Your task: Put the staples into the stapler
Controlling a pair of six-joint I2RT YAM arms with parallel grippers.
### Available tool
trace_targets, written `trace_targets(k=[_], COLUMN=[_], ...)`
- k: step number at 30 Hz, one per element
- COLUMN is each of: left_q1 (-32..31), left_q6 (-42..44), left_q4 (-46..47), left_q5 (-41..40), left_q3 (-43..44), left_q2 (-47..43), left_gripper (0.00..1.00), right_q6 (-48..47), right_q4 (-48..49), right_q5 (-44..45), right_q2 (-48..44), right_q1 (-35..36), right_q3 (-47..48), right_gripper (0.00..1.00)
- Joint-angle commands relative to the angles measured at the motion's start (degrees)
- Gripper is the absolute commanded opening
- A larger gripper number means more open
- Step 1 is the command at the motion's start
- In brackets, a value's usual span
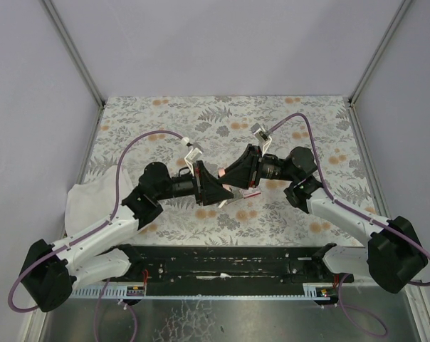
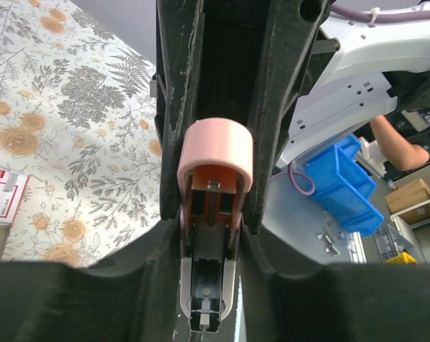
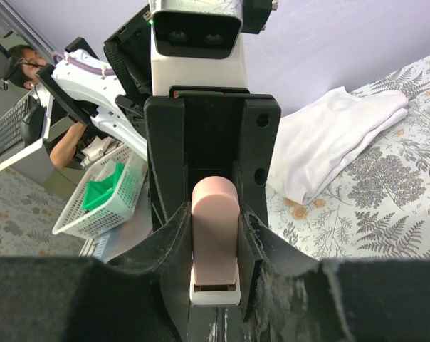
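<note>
Two grippers meet over the middle of the floral worktop (image 1: 222,114) and hold the pink stapler (image 2: 215,153) between them, one at each end. The left gripper (image 2: 211,228) is partly closed, its fingers pressed on both flanks of the stapler, whose end shows an orange inside under the pink cap and a white base below. The right gripper (image 3: 213,221) is likewise closed part-way, clamped on the stapler's rounded pink top.

From above, the two black gripper bodies cover nearly all of the stapler, with only slivers of pink showing between them. In each wrist view the other gripper's body rises right behind the stapler and blocks what lies beyond.

A small white box (image 2: 3,192) with red printing lies flat on the worktop, apart from the stapler, at the left edge of the left wrist view. The staples cannot be seen.

A crumpled white cloth (image 1: 87,203) lies well beyond the stapler at the worktop's left edge. Farther off, past the worktop, stand a blue bin (image 2: 343,185) and a white mesh basket (image 3: 101,199).
</note>
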Motion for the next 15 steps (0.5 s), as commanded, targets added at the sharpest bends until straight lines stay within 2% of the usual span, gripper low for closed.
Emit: trace_targets(k=[1,4,5,10,12,15], left_q1=[-0.4,-0.5,-0.4,-0.4,-0.4,-0.3], left_q6=[-1.7,-1.1,-0.8,1.0,1.7,2.9], left_q4=[5.4,3.5,2.7,-4.8,-10.2,-20.4], left_q5=[-1.1,-2.8,-3.5,-9.5,-13.6,-22.1], left_q3=[-0.6,-0.7,-0.7,-0.9,-0.7,0.2], left_q2=[-0.4,-0.9,-1.2,-3.9,-4.8,-5.3], left_gripper=[0.24,0.07,0.02,0.0,0.0,0.0], right_q6=[-0.3,-1.5,-2.9,-12.2,-16.4,-20.5], right_q4=[4.0,2.1,0.6,-13.4,-19.1,-27.6], right_q5=[-0.1,0.9,1.4,7.7,11.4,16.8], right_q2=[-0.4,-1.3,-1.8,-6.3,-9.2,-12.9], right_q1=[0.4,0.4,0.4,0.4,0.3,0.0], right_q3=[1.3,1.1,1.2,2.5,2.8,3.3], right_gripper=[0.0,0.0,0.03,0.47,0.69,0.9])
